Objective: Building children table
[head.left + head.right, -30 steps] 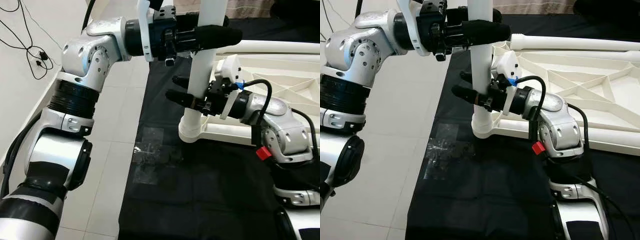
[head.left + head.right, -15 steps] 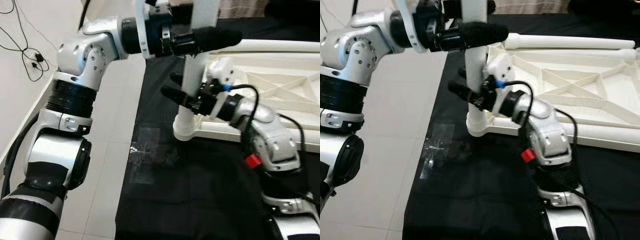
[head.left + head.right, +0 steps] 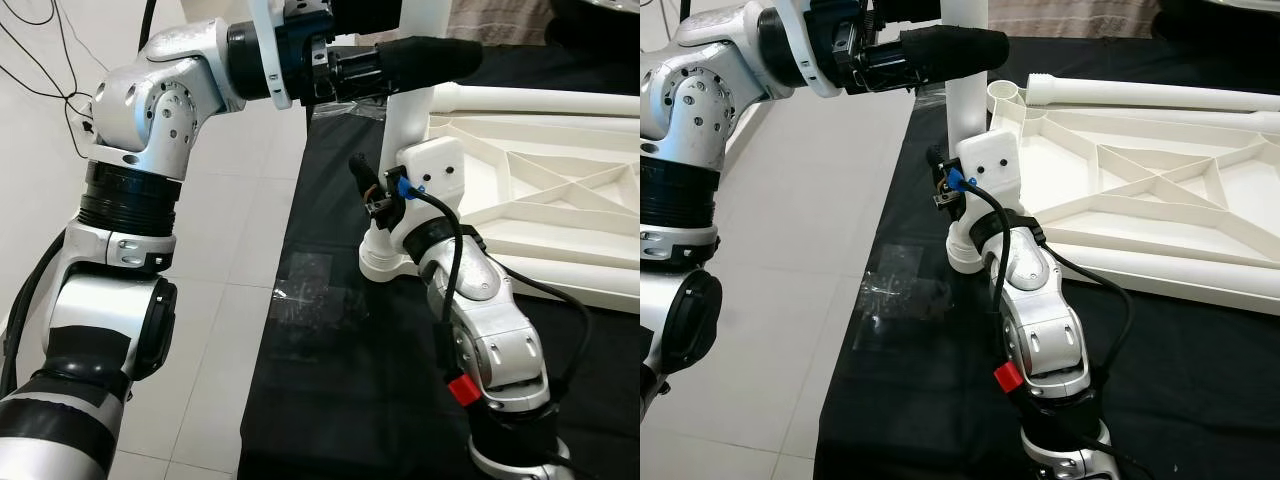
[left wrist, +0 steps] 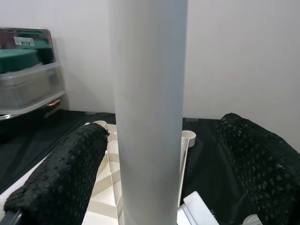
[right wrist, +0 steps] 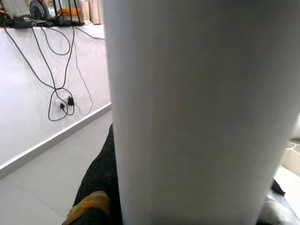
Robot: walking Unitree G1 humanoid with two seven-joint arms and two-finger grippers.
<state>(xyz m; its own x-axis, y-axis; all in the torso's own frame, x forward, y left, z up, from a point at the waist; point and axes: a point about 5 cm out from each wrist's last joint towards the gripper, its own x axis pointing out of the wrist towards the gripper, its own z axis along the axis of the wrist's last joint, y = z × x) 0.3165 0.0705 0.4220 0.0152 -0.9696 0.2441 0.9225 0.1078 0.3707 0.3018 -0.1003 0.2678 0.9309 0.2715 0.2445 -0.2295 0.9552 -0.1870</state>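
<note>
**Two grippers on one upright table leg**

A white table leg [image 3: 405, 130] stands upright in the corner socket of the upside-down white tabletop [image 3: 560, 215], which lies ribbed side up on a black cloth [image 3: 340, 400]. The leg's upper end runs out of the top of the head views, so its full length cannot be seen.

Up high, the left gripper [image 3: 415, 60] reaches in level from the left. In the left wrist view its two padded black fingers [image 4: 61, 178] sit either side of the leg with a sliver of gap on each flank: spread, straddling the tube, not clearly pressing it.

Lower down, the right gripper [image 3: 372, 195] is at the leg just above the socket. Only one dark fingertip pokes out beside the tube; the rest is behind the white wrist housing. The right wrist view is taken up by the leg [image 5: 201, 117] at very close range, with a scrap of black finger at its edge, so whether those fingers grip or merely flank it cannot be told.

A second white leg [image 3: 1150, 95] lies flat along the tabletop's far edge. Something clear rests on the cloth near the socket, what it is or holds, if anything, unreadable. Black cables [image 3: 50, 75] trail down the white wall on the left.
</note>
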